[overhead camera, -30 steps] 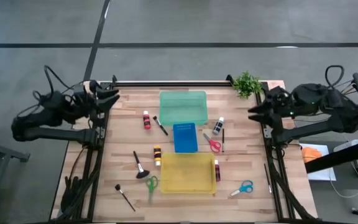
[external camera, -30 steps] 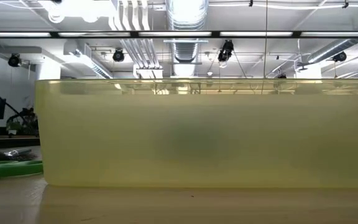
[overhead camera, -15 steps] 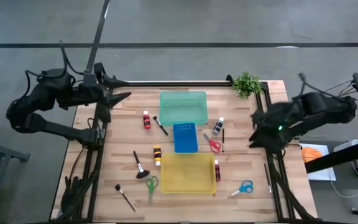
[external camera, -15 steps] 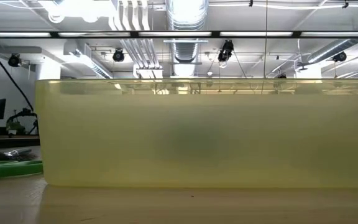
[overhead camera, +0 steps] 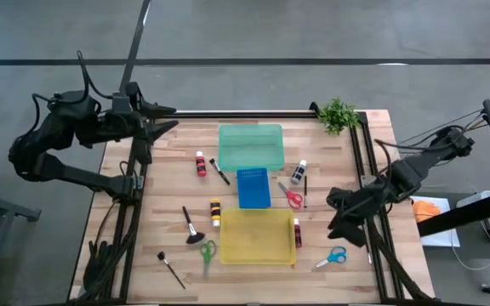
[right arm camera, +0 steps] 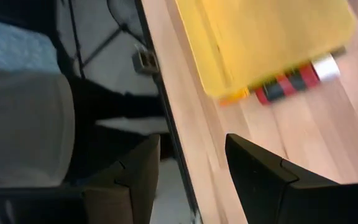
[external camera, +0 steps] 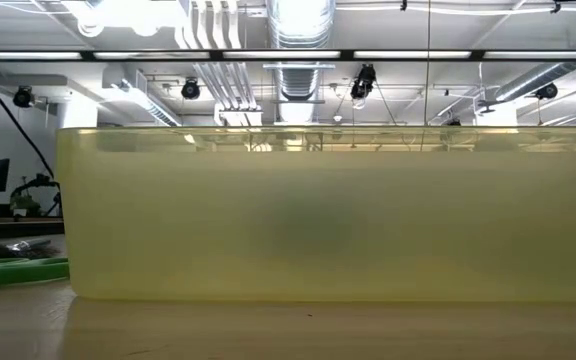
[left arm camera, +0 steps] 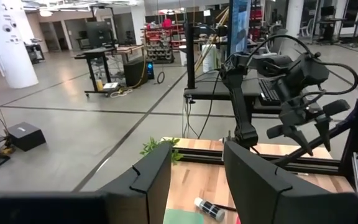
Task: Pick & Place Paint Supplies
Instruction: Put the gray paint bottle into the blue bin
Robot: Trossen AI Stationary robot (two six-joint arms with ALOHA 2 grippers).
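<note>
Lying past right gripper [right arm camera: 188,168] fingers: red bottle [right arm camera: 291,79].

red paint bottle [overhead camera: 201,164]: white cap, lying flat on the wood, left of the green tray [overhead camera: 251,146].
short brush [overhead camera: 219,171]: black handle, lying slanted between that bottle and the green tray.
black paint bottle [overhead camera: 299,172]: white cap, lying tilted, right of the green tray's near corner.
thin brush [overhead camera: 305,190]: lies straight, just right of the red-handled scissors [overhead camera: 290,195].
orange paint bottle [overhead camera: 215,212]: lying flat, below-left of the green tray.
wide brush [overhead camera: 190,225]: fanned dark head, left of the orange bottle.
green-handled scissors [overhead camera: 207,252]: below it.
small brush [overhead camera: 171,269]: nearest the table's front-left.
magenta paint bottle [overhead camera: 297,232]: lying flat.
blue-handled scissors [overhead camera: 333,257]: front-right.
</note>
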